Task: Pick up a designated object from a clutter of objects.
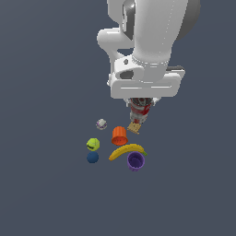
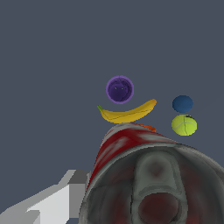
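The red and white can sits between the jaws of my gripper, right under the white hand. The gripper is shut on it. In the wrist view the can fills the near part of the picture, its dark end facing the camera, with one grey finger beside it. The can hangs above the clutter, apart from the other items. The clutter lies below: an orange cup, a purple cup, a banana and a tan cracker.
A white-grey ball, a green-yellow ball and a blue ball lie at the exterior view's left of the cups. The wrist view shows the purple cup, banana, blue ball and green-yellow ball on the dark floor.
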You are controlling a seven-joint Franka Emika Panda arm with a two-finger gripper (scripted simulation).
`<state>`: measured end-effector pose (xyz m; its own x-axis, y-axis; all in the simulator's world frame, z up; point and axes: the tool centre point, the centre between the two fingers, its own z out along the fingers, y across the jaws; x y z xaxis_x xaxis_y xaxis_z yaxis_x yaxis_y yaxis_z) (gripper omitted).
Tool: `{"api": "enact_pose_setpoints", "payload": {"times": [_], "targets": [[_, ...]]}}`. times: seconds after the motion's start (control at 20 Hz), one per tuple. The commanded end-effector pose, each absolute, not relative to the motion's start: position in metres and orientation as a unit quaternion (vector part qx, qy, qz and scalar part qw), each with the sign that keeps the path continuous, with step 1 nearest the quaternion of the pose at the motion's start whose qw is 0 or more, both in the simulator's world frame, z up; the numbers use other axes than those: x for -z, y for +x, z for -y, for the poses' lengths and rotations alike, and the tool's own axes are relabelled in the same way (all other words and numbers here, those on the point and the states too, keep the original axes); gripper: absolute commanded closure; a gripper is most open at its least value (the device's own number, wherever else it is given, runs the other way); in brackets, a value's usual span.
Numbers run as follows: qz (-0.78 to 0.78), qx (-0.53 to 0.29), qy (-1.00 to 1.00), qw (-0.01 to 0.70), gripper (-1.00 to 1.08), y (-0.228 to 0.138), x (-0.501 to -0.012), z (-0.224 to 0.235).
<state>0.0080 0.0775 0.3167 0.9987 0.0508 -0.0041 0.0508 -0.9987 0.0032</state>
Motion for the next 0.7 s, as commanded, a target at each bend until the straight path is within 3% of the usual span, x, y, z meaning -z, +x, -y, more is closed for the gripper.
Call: {"api": "enact_pose_setpoints", "payload": {"times": [0.0,0.65], "targets": [[-0.025,0.000,1.000,0.001,1.08,0.018,-0.332,-0.094],[-0.025,0.000,1.000,0.000,1.08,0.059,-0.389,-0.161]]}}
